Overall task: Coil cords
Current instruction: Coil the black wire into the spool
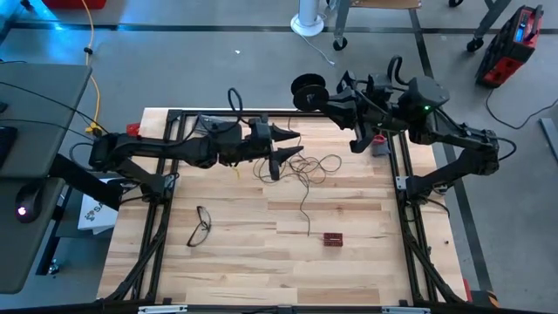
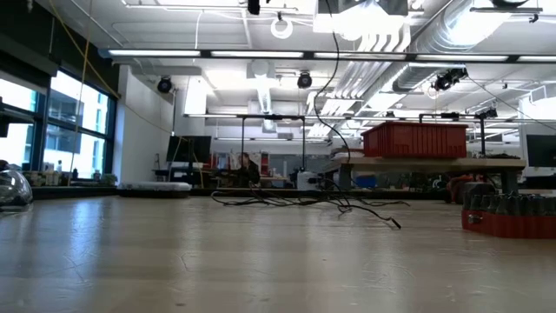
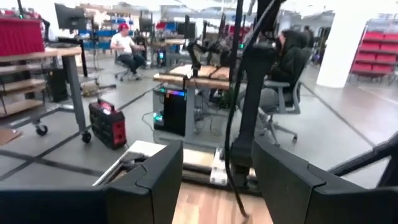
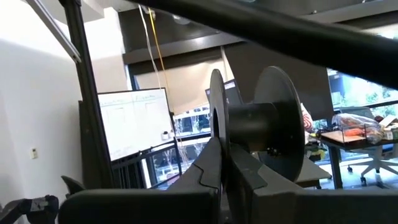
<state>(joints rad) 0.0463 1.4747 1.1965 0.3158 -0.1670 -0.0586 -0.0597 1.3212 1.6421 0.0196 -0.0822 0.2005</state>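
The cords are one thin dark wire [image 1: 307, 167] lying in a loose tangle on the wooden table, far of its middle, with a tail running toward the near edge. In the low view a strand [image 2: 325, 104] rises from the tangle [image 2: 304, 200]. Its black reel [image 1: 309, 90] hangs above the table's far edge, with my right gripper [image 1: 330, 98] shut on it. My left gripper [image 1: 291, 146] hovers open over the tangle's left end, pointing level toward the right. In the left wrist view the strand [image 3: 231, 155] runs between its fingers; I cannot tell whether it touches them. My right gripper pinches the rim of one flange [image 4: 217, 134] of the reel between its two shut fingers [image 4: 245, 171]. The fingers come from the table's right side, slanting slightly upward. The reel [image 4: 258, 130] is lifted clear of the table, its flanges standing on edge.
Black-framed eyeglasses [image 1: 200, 225] lie at the near left and a small dark red block [image 1: 333, 238] at the near middle. A black frame [image 1: 174, 113] borders the table. A yellow cable [image 1: 91, 78] runs off the table at the left.
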